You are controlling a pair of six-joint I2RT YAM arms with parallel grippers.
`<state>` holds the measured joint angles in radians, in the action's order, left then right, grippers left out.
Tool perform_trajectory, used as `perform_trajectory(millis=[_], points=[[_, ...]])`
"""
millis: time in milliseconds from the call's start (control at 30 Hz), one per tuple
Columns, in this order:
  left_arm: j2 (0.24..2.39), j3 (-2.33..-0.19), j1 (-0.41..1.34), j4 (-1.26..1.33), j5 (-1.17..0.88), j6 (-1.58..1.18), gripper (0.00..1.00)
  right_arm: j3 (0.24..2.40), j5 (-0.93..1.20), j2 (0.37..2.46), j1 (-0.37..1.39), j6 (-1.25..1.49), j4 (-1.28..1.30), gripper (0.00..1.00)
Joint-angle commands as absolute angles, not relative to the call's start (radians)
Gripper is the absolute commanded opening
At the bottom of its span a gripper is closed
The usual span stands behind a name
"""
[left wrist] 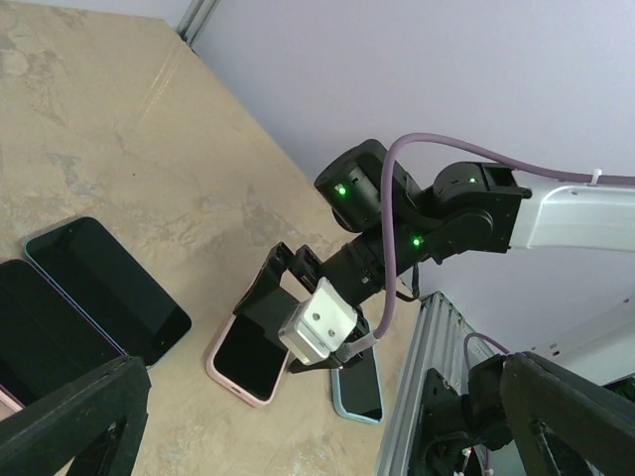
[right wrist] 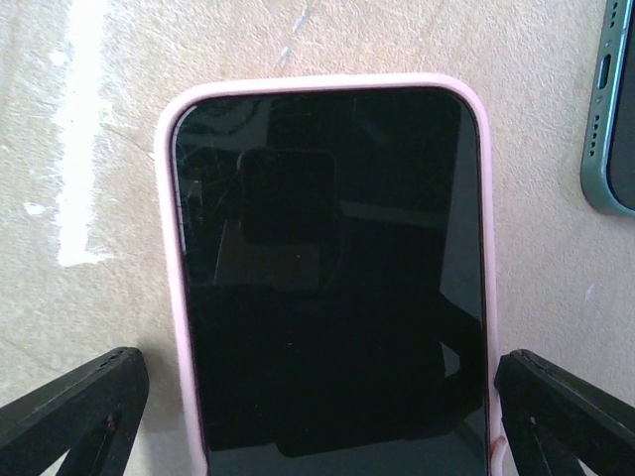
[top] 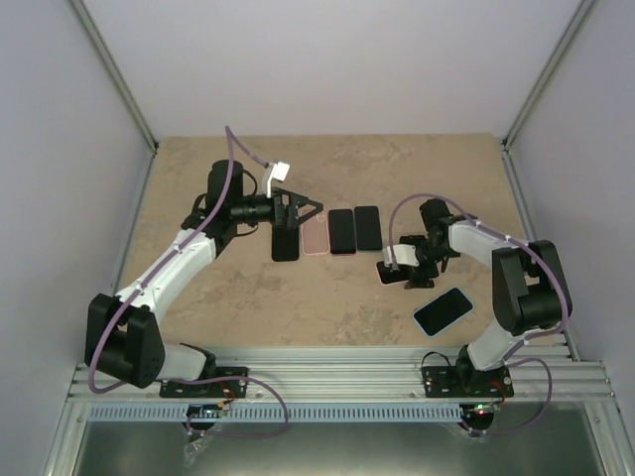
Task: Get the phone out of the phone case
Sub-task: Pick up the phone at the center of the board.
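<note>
**Prying the black-screened phone [right wrist: 327, 297] out of its pink rounded case [right wrist: 317, 84]**

It lies flat, centre of the right wrist view. Right gripper [right wrist: 319, 369] straddles it wide open, holding nothing; left gripper [top: 303, 210] is spread and empty too. I'd pin one edge, then peel a corner. Beige stone-look tabletop [top: 327, 169], plain pale walls [top: 327, 59].

Pretty clearly a robotics lab test cell: blank wall panels [top: 337, 59] in metal framing box in a beige counter [top: 198, 297]. The left arm [top: 184, 253] and right arm [top: 486, 238] are bolted to an aluminium rail [top: 337, 377], purple cabling [top: 234, 164] looping loose. The neat row of phones [top: 342, 231] looks like a staged bench setup.
</note>
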<state>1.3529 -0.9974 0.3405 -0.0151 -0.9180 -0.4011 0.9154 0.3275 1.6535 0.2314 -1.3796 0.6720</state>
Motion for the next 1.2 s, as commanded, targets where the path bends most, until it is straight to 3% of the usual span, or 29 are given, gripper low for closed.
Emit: perform_trajectory(millis=[0,533,833,1033,1167], points=[[1.360,-0.994,0.344,0.030,-0.932,-0.405,0.99,0.933,0.291,1.704,0.223,-1.412,0.684,0.98],[1.375,-0.994,0.344,0.005,-0.875,-0.380,0.99,1.023,0.230,1.906,0.218,-1.431,0.866,0.92],[1.371,-0.996,0.344,-0.037,-0.813,-0.355,0.99,0.942,0.163,1.844,0.219,-1.433,0.702,0.89],[1.354,-0.959,0.344,-0.005,-0.805,-0.393,0.99,0.930,0.214,1.770,0.241,-1.443,0.742,0.70],[1.347,-0.913,0.344,0.032,-0.805,-0.422,0.99,0.942,0.250,1.650,0.266,-1.442,0.767,0.63]])
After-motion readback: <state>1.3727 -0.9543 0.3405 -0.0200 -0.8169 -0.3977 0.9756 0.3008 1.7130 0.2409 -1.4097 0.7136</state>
